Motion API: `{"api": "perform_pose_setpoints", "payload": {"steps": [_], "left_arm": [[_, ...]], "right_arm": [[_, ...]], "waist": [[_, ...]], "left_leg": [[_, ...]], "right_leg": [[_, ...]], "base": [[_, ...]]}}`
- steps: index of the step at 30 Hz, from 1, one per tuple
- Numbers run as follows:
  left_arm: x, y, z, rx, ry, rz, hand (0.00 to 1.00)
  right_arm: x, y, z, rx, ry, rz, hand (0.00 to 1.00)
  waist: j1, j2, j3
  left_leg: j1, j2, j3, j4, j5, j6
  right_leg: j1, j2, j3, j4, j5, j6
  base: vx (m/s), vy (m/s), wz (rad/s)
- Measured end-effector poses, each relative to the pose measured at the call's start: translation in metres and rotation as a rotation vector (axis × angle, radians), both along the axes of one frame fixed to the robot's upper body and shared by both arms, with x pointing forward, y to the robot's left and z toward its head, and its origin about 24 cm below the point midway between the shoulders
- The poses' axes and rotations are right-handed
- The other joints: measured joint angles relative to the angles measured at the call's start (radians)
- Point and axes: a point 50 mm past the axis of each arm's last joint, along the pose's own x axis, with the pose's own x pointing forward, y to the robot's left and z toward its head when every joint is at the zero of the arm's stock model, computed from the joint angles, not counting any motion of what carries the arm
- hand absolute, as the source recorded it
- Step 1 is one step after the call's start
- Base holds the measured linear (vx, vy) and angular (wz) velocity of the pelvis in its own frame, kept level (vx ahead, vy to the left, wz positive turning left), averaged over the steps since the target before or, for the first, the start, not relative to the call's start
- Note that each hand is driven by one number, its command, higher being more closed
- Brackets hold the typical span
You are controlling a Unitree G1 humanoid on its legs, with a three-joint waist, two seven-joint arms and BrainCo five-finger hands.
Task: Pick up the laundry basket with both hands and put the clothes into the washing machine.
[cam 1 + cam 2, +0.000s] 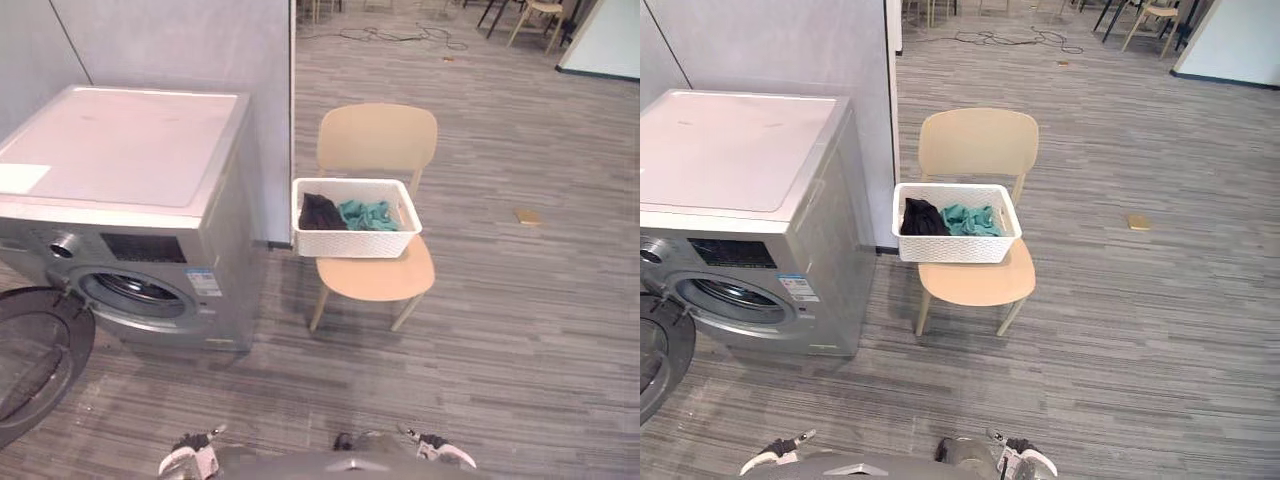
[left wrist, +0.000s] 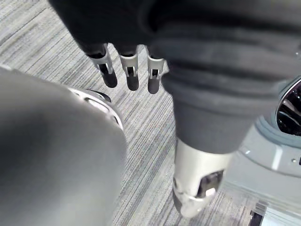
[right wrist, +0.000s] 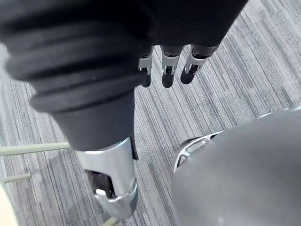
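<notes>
A white woven laundry basket point(image 1: 356, 242) rests on the seat of a light wooden chair point(image 1: 377, 140). Inside it lie a black garment point(image 1: 321, 213) and a teal garment point(image 1: 366, 214). To the left stands a silver washing machine point(image 1: 120, 150) with its round door point(image 1: 35, 355) swung open toward the floor. My left hand point(image 2: 127, 70) hangs down at my side, fingers straight and holding nothing. My right hand point(image 3: 169, 70) hangs the same way, with chair legs point(image 3: 28, 149) showing past it. Both hands are well away from the basket.
A grey partition wall point(image 1: 180, 45) rises behind the washer. A small tan object point(image 1: 527, 215) lies on the striped grey floor to the chair's right. Cables point(image 1: 400, 36) and more chair legs point(image 1: 525, 20) are far at the back.
</notes>
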Motion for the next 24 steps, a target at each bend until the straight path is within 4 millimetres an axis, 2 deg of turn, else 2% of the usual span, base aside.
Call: {"api": "perform_pose_setpoints", "payload": {"steps": [1,2,4,5,6,7,8,9,10,11,13,16,18,19,20,21,22,23,24], "left_arm": [[0.001,0.003,0.001,0.015,-0.002,-0.008,0.00],[0.001,0.003,0.002,0.021,-0.003,-0.014,0.00],[0.001,-0.005,0.001,0.011,-0.008,-0.032,0.00],[-0.001,-0.007,0.000,0.006,-0.005,-0.033,0.00],[-0.008,-0.010,-0.002,0.000,0.014,-0.036,0.00],[-0.013,-0.012,-0.003,-0.006,0.028,-0.032,0.00],[-0.014,-0.013,-0.003,-0.011,0.033,-0.031,0.00],[-0.016,-0.015,-0.004,-0.020,0.030,-0.001,0.00],[-0.018,-0.014,-0.004,-0.026,0.032,0.024,0.00],[-0.018,-0.014,-0.004,-0.030,0.027,0.041,0.00],[-0.023,-0.013,-0.004,-0.034,0.032,0.081,0.00],[-0.035,-0.018,-0.007,-0.059,0.054,0.153,0.00],[-0.033,-0.017,-0.006,-0.057,0.051,0.152,0.00],[-0.033,-0.015,-0.006,-0.050,0.052,0.141,0.00],[-0.032,-0.011,-0.005,-0.038,0.054,0.121,0.00],[-0.033,-0.006,-0.004,-0.020,0.063,0.095,0.00],[-0.031,-0.001,-0.003,-0.005,0.064,0.069,0.00],[-0.027,0.001,-0.003,0.001,0.058,0.060,0.00],[-0.017,0.001,-0.001,0.010,0.037,0.034,0.00]], "right_arm": [[0.000,-0.001,0.000,-0.012,0.002,-0.007,0.00],[-0.001,-0.002,0.001,-0.015,0.001,-0.013,0.00],[0.006,-0.015,0.006,-0.051,-0.032,-0.012,0.00],[0.008,-0.016,0.008,-0.056,-0.041,-0.011,0.00],[0.013,-0.017,0.009,-0.058,-0.052,-0.005,0.00],[0.020,-0.011,0.010,-0.044,-0.069,0.005,0.00],[0.022,-0.010,0.010,-0.043,-0.074,0.011,0.00],[0.026,-0.004,0.010,-0.031,-0.083,0.025,0.00],[0.031,0.001,0.011,-0.028,-0.098,0.047,0.00],[0.042,0.008,0.015,-0.028,-0.135,0.083,0.00],[0.047,0.012,0.017,-0.026,-0.152,0.097,0.00],[0.057,0.022,0.020,-0.030,-0.173,0.168,0.00],[0.051,0.024,0.017,-0.026,-0.159,0.184,0.00],[0.049,0.026,0.016,-0.016,-0.156,0.191,0.00],[0.044,0.029,0.014,-0.006,-0.145,0.207,0.00],[0.039,0.031,0.012,0.005,-0.141,0.223,0.00],[0.036,0.028,0.012,-0.012,-0.131,0.244,0.00],[0.033,0.026,0.011,-0.017,-0.118,0.246,0.00],[0.024,0.022,0.008,-0.020,-0.095,0.227,0.00]], "waist": [[0.005,-0.015,0.009],[0.006,-0.014,0.014],[0.006,0.013,0.027],[0.009,0.018,0.029],[0.019,0.026,0.025],[0.030,0.032,0.031],[0.035,0.035,0.035],[0.052,0.041,0.037],[0.058,0.034,0.034],[0.055,0.032,0.034],[0.068,0.037,0.037],[0.082,0.039,0.030],[0.097,0.025,0.027],[0.097,0.014,0.025],[0.090,-0.002,0.021],[0.080,-0.026,0.018],[0.063,-0.038,0.021],[0.055,-0.044,0.019],[0.049,-0.047,0.017]], "left_leg": [[-0.049,0.014,-0.006,0.115,0.004,0.027],[-0.071,0.006,-0.008,0.164,-0.018,0.012],[-0.139,-0.108,-0.005,0.261,-0.152,-0.041],[-0.144,-0.147,-0.002,0.242,-0.179,-0.049],[-0.146,-0.224,0.008,0.133,-0.208,-0.052],[-0.146,-0.275,0.024,0.003,-0.209,-0.046],[-0.145,-0.300,0.018,-0.074,-0.200,-0.044],[-0.127,-0.331,0.017,-0.153,-0.160,0.009],[-0.103,-0.356,0.023,-0.205,-0.158,0.008],[-0.098,-0.361,0.049,-0.193,-0.159,0.006],[-0.098,-0.362,0.067,-0.162,-0.173,0.018],[-0.059,-0.375,0.069,-0.143,-0.209,0.063],[-0.015,-0.385,0.079,-0.188,-0.265,0.061],[-0.003,-0.387,0.092,-0.196,-0.266,0.059],[0.018,-0.392,0.108,-0.203,-0.261,0.065],[0.054,-0.400,0.117,-0.204,-0.262,0.066],[0.093,-0.403,0.111,-0.205,-0.262,0.067],[0.110,-0.401,0.100,-0.207,-0.262,0.067],[0.129,-0.390,0.077,-0.212,-0.262,0.066]], "right_leg": [[0.038,0.010,0.004,-0.033,0.012,-0.006],[0.046,0.012,0.007,-0.042,0.012,-0.010],[0.073,0.010,0.043,-0.079,0.028,-0.036],[0.077,0.008,0.054,-0.088,0.034,-0.033],[0.081,0.004,0.073,-0.110,0.047,-0.026],[0.083,0.004,0.096,-0.118,0.051,-0.019],[0.086,0.004,0.107,-0.121,0.051,-0.015],[0.089,-0.004,0.138,-0.121,0.042,0.000],[0.088,-0.016,0.155,-0.132,0.040,0.006],[0.095,-0.024,0.155,-0.170,0.066,0.013],[0.113,-0.026,0.169,-0.205,0.089,0.033],[0.146,-0.039,0.208,-0.208,0.084,0.045],[0.077,-0.046,0.218,-0.018,0.001,0.077],[0.024,-0.056,0.218,0.100,-0.028,0.087],[-0.063,-0.077,0.218,0.308,-0.044,0.123],[-0.151,-0.103,0.220,0.551,-0.016,0.180],[-0.196,-0.120,0.209,0.693,0.020,0.182],[-0.205,-0.129,0.195,0.734,0.025,0.173],[-0.214,-0.146,0.166,0.757,0.014,0.144]], "base": [[0.08,-0.179,-0.20],[0.09,-0.116,-0.18],[0.13,0.018,-0.26],[0.17,0.084,-0.51],[0.14,0.101,-0.68],[0.15,0.110,-0.69],[0.17,0.128,-0.67],[0.18,0.124,-0.49],[0.25,0.149,-0.42],[0.21,0.127,-0.30],[0.16,0.107,-0.42],[0.19,0.097,-0.41],[0.12,0.062,-0.30],[0.07,0.017,-0.38],[0.10,-0.019,-0.22],[0.18,-0.061,-0.05],[0.20,-0.089,0.18],[0.23,-0.168,0.44],[0.19,-0.211,0.57]]}}
